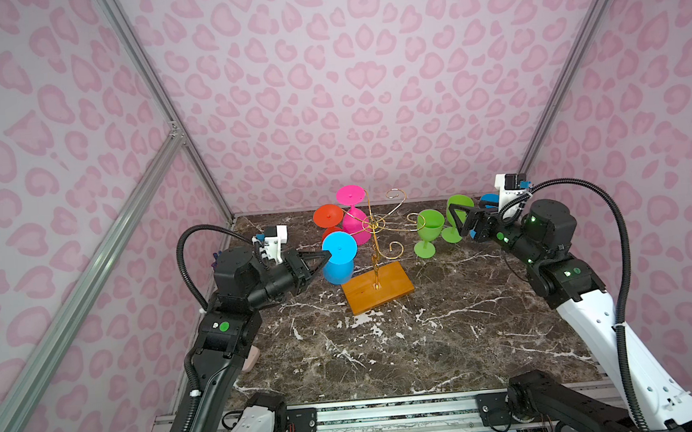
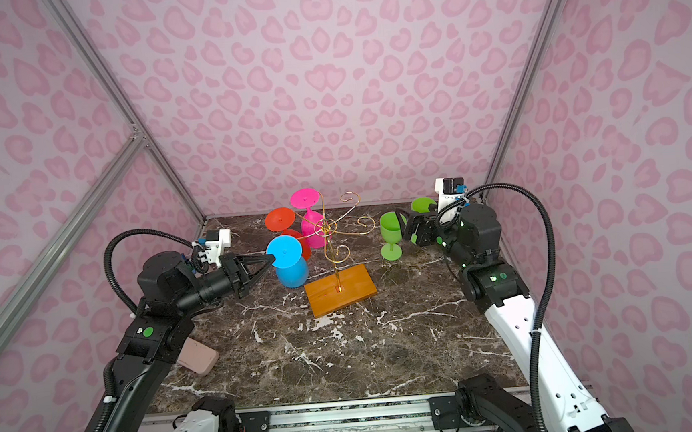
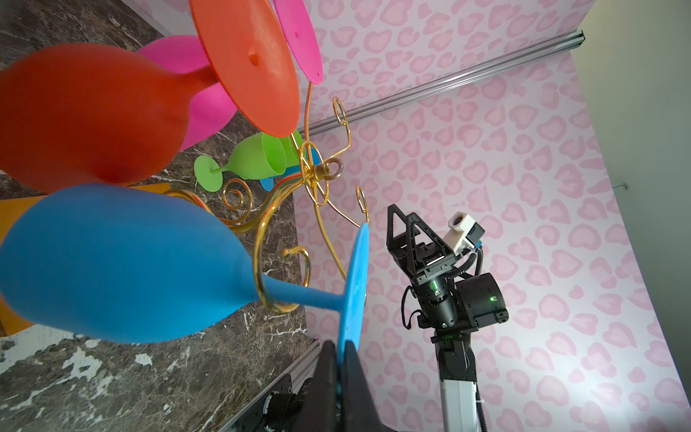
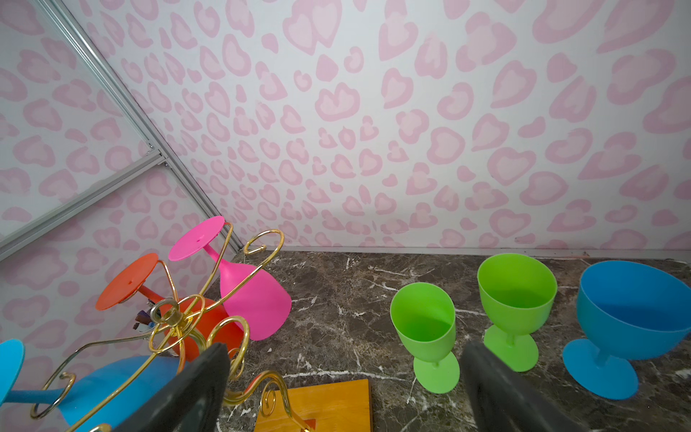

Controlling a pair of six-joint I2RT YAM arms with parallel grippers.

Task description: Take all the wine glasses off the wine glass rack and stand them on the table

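Gold wire wine glass rack [image 1: 373,224] stood upright at centre on flat orange-brown wooden base [image 1: 383,293], scroll arms spread. Blue wine glass [image 1: 338,272] hung bowl-down, tilted, stem inside left-side curl, seemingly touching wire.
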